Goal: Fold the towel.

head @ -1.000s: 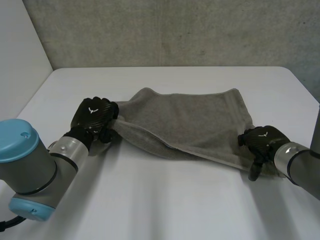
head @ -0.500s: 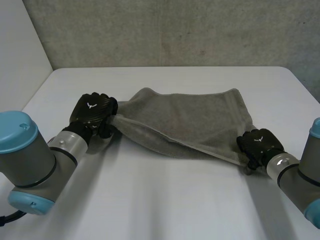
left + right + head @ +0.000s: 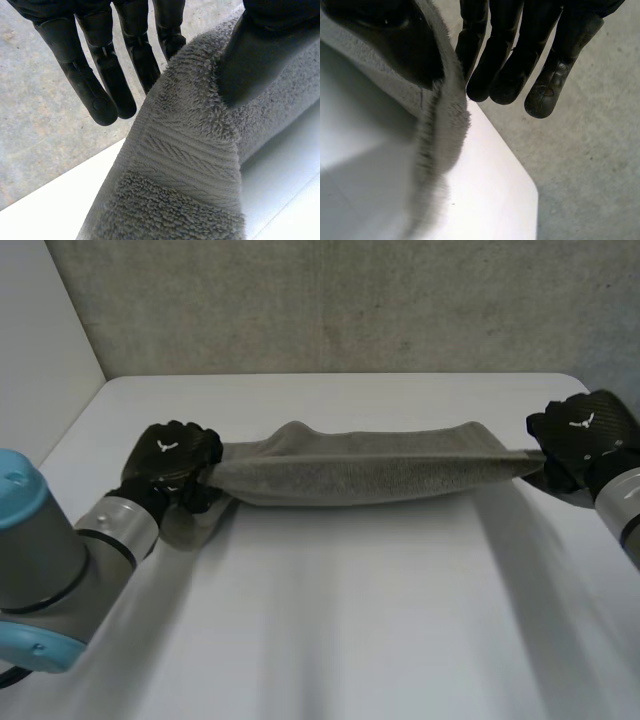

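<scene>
The grey towel [image 3: 350,472] hangs stretched in a long narrow band between my two hands above the white table [image 3: 340,620]. My left hand [image 3: 170,455] grips its left end, where a short flap droops below the fist. My right hand [image 3: 582,435] holds the right end, raised near the table's right edge. In the left wrist view the thumb presses the towel [image 3: 185,165] beside the fingers [image 3: 100,75], which reach past it. In the right wrist view the towel's edge [image 3: 442,125] runs under the thumb next to the fingers [image 3: 510,60].
A grey wall [image 3: 330,300] stands behind the table's far edge. The table's right corner [image 3: 520,185] lies below my right hand, with grey floor beyond it. Bare tabletop spreads in front of the towel.
My right hand shut on the towel's near right corner and carried it up and back to the right. The left hand rose slightly. The flat towel is now pulled into a taut band.
</scene>
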Available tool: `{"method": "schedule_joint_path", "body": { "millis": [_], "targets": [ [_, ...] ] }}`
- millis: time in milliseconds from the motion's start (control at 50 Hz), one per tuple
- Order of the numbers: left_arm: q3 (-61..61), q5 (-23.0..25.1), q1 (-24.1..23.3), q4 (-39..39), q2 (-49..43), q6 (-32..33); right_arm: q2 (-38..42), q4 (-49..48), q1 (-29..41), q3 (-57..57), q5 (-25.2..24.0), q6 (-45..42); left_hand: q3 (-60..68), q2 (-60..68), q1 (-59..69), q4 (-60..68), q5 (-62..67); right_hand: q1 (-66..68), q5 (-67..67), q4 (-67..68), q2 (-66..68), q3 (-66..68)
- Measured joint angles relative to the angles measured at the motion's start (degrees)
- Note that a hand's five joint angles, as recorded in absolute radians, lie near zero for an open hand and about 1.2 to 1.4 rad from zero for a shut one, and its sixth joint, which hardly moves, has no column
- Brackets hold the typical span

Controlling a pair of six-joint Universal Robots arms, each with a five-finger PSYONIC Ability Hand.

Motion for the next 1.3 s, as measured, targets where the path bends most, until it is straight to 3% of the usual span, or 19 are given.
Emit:
{"method": "schedule_joint_path", "body": {
  "millis": [200,460,700,880,1060,1200,1300],
  "targets": [
    [-1.5,0.5,2.9,-3.6,4.7,0.1,-0.8,13.3,-2.5,-4.3,-2.5,-11.2,0.0,0.0,0.0,0.0,0.0,0.0,0.0,0.0,0.1,0.3],
    [-3.4,0.5,3.2,-1.5,-5.1,4.0,7.0,9.9,-3.2,-4.4,-2.0,-7.5,0.0,0.0,0.0,0.0,0.0,0.0,0.0,0.0,0.0,0.3],
    [-4.2,0.5,5.4,-1.8,-0.1,12.9,6.8,13.0,-2.9,-5.6,-3.8,-8.5,0.0,0.0,0.0,0.0,0.0,0.0,0.2,0.0,0.0,0.3],
    [-3.8,0.4,6.2,-3.7,7.2,12.6,2.4,17.5,-3.1,-7.6,-5.1,-13.0,0.0,0.0,0.0,0.0,0.0,0.0,0.2,0.0,0.0,0.3],
    [-0.5,0.2,6.5,-6.5,15.0,11.4,-2.9,26.7,-3.3,-17.1,-7.6,-13.7,0.0,0.0,0.0,0.0,0.0,0.0,0.2,0.0,0.5,0.3],
    [1.1,0.4,6.2,-7.9,15.0,8.8,-3.0,33.2,-3.4,-22.0,-11.4,-13.5,0.0,0.0,0.0,0.0,0.0,0.0,0.2,0.0,0.5,0.3],
    [1.0,0.3,6.0,-8.1,9.4,7.6,-0.5,35.1,-3.3,-21.4,-12.4,-13.9,0.0,0.0,0.1,0.0,0.0,0.0,0.2,0.0,0.5,0.3]
  ]
}}
